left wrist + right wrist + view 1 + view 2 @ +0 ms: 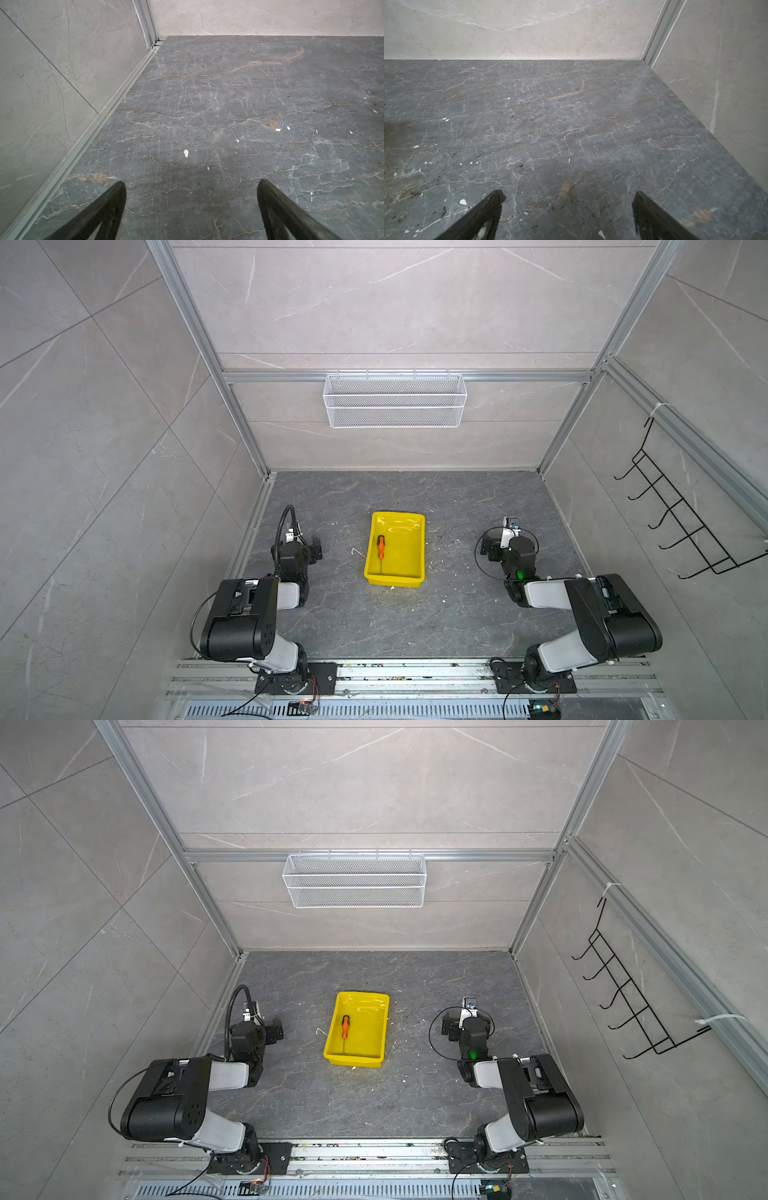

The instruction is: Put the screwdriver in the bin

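While parked wide open and empty near opposite side edges of the table (415, 622), left pincer (191, 185) and right pincer (569, 195) well apart from the bin (403, 558) at mid-table; screwdriver (380, 546) lying flat inside it. Placing step seemingly done; next, likely nothing beyond keeping clear.

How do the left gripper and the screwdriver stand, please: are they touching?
Apart. In both top views the screwdriver lies inside the bin, with bare tabletop between the bin and the left gripper.
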Robot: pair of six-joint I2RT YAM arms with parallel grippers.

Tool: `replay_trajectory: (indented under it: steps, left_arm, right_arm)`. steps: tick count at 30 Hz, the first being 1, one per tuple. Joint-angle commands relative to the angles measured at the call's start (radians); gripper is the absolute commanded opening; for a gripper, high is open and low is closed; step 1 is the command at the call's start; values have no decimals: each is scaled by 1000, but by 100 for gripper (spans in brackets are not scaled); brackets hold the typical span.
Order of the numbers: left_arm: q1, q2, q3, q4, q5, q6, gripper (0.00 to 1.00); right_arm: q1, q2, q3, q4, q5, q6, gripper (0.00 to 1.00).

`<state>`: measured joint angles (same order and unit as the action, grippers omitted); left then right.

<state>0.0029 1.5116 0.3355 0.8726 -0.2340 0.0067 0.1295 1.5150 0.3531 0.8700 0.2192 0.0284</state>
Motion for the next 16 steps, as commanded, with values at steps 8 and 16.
replay_trajectory:
  steps: [8,16]
  left_arm:
    - [3,-8,11,5,30,-17,100]
    - [3,-8,11,6,32,-18,100]
  right_arm:
    - [-1,2,1,19,-13,-13,100]
    - [-1,5,3,20,-45,-25,100]
